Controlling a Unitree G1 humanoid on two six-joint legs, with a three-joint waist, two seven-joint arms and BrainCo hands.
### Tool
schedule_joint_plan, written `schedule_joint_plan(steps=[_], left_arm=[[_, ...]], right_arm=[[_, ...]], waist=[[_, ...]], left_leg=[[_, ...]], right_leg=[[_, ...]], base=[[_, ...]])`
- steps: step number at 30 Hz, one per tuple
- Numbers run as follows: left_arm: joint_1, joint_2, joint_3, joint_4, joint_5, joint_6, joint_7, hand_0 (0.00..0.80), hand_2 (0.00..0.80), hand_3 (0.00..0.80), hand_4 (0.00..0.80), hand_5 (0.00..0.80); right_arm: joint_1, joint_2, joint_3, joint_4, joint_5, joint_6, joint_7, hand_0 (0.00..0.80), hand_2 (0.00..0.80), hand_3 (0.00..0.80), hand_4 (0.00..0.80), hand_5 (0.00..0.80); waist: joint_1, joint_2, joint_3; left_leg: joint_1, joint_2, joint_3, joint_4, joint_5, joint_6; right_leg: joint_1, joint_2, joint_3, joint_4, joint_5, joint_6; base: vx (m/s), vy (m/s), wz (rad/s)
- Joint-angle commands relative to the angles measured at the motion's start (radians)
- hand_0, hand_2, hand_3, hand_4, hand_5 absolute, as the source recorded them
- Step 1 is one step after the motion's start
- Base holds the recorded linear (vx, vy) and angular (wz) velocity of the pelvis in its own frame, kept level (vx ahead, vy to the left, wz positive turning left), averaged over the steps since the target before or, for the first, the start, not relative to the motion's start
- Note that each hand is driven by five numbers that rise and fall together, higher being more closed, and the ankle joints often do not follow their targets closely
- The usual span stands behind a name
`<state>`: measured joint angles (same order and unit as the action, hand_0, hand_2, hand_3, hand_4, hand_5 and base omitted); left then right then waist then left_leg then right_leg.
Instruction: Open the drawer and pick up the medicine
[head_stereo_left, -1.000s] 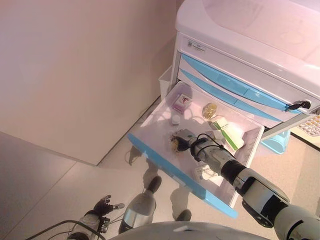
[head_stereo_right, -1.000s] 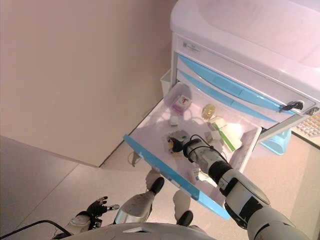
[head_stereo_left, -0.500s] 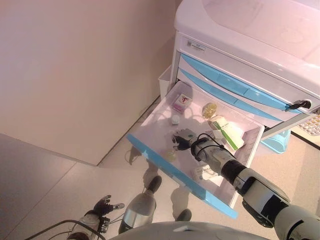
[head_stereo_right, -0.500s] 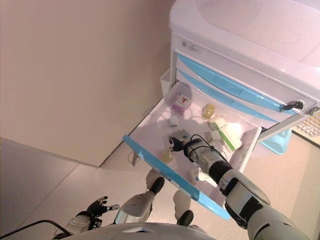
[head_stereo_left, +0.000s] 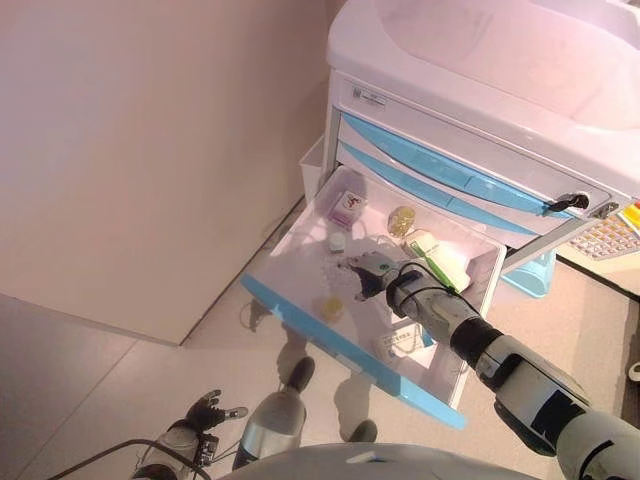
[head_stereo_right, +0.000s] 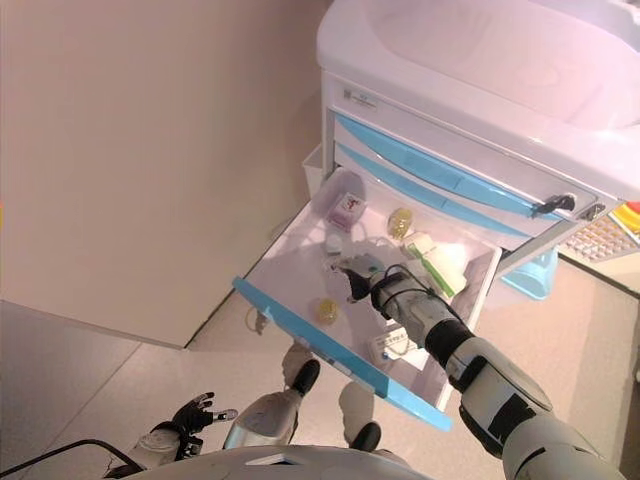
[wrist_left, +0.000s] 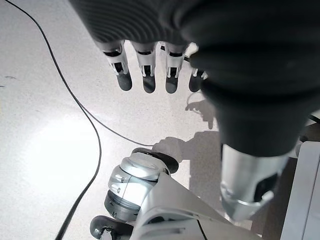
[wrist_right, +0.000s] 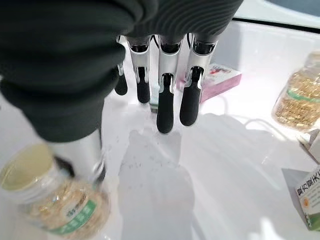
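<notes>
- Fingers (wrist_right: 165, 107) of the right hand (head_stereo_left: 372, 272) hang straight and relaxed over the white floor of the open drawer, holding nothing.
- Beside the thumb in the right wrist view stands a small clear bottle with a pale yellow lid and a green label (wrist_right: 47, 195), upright; from the head views it sits near the drawer's blue front, apart from the hand.
- Past the fingertips lies a flat pink medicine box (wrist_right: 222, 77), and to one side a clear jar of yellowish flakes (wrist_right: 299, 97).
- Around them, the pulled-out white drawer with a light blue front (head_stereo_left: 340, 335) juts from the white cabinet with light blue drawer fronts (head_stereo_left: 470, 120).
- Low by the pale floor (wrist_left: 45, 125), the left hand (head_stereo_left: 207, 411) has its fingers loosely spread and empty.
</notes>
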<state>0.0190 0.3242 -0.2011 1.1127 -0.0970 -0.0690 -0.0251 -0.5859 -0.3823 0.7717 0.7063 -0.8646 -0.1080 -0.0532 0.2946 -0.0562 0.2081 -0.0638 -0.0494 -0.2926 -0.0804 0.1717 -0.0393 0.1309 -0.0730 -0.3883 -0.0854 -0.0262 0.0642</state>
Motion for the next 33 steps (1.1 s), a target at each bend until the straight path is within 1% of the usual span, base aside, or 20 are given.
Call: schedule_joint_plan(steps=[1,2,6,21,28,33], left_arm=[[-0.008,0.013,-0.037,0.033,0.021,-0.004,0.013,0.0,0.0,0.0,0.0,0.0],[-0.007,0.015,-0.038,0.032,0.018,-0.005,0.011,0.0,0.0,0.0,0.0,0.0],[-0.008,0.02,-0.042,0.034,0.017,-0.011,0.012,0.0,0.0,0.0,0.0,0.0],[-0.014,0.029,-0.048,0.02,0.016,-0.016,0.012,0.0,0.0,0.0,0.0,0.0],[-0.009,0.032,-0.045,0.017,0.011,-0.018,0.007,0.0,0.0,0.0,0.0,0.0],[-0.012,0.032,-0.041,0.007,0.005,-0.019,0.006,0.0,0.0,0.0,0.0,0.0]], right_arm=[[-0.012,-0.011,0.005,-0.056,-0.054,-0.019,-0.025,0.0,0.0,0.0,0.0,0.0],[-0.011,-0.012,0.012,-0.051,-0.085,-0.017,-0.017,0.0,0.0,0.0,0.0,0.0],[-0.024,-0.009,0.045,-0.027,-0.106,-0.01,0.031,0.0,0.0,0.0,0.0,0.0],[-0.067,0.038,0.083,0.067,-0.112,-0.018,0.006,0.0,0.0,0.0,0.0,0.0],[-0.073,0.04,0.086,0.07,-0.113,-0.028,0.006,0.0,0.0,0.0,0.0,0.0],[-0.069,0.045,0.092,0.07,-0.118,-0.026,0.014,0.0,0.0,0.0,0.0,0.0]], waist=[[0.006,-0.007,-0.02],[0.008,-0.006,-0.02],[0.018,-0.006,-0.016],[0.067,0.006,0.018],[0.074,0.011,0.021],[0.076,0.011,0.024]], left_leg=[[0.034,-0.06,0.044,0.006,-0.142,0.057],[0.034,-0.06,0.043,0.006,-0.141,0.057],[0.03,-0.063,0.036,0.006,-0.138,0.057],[0.003,-0.073,-0.003,0.006,-0.12,0.054],[-0.003,-0.076,-0.012,0.007,-0.116,0.053],[-0.007,-0.074,-0.01,0.006,-0.114,0.053]], right_leg=[[-0.064,-0.01,0.043,0.106,-0.021,0.014],[-0.064,-0.01,0.042,0.106,-0.021,0.015],[-0.063,-0.01,0.038,0.104,-0.021,0.013],[-0.066,-0.018,-0.003,0.112,-0.03,0.01],[-0.067,-0.021,-0.012,0.115,-0.034,0.011],[-0.069,-0.023,-0.017,0.116,-0.035,0.012]], base=[[0.0,0.0,0.0],[0.0,0.0,0.0],[0.0,0.0,0.0],[-0.006,0.001,0.05],[0.007,0.01,0.04],[0.002,0.003,0.01]])
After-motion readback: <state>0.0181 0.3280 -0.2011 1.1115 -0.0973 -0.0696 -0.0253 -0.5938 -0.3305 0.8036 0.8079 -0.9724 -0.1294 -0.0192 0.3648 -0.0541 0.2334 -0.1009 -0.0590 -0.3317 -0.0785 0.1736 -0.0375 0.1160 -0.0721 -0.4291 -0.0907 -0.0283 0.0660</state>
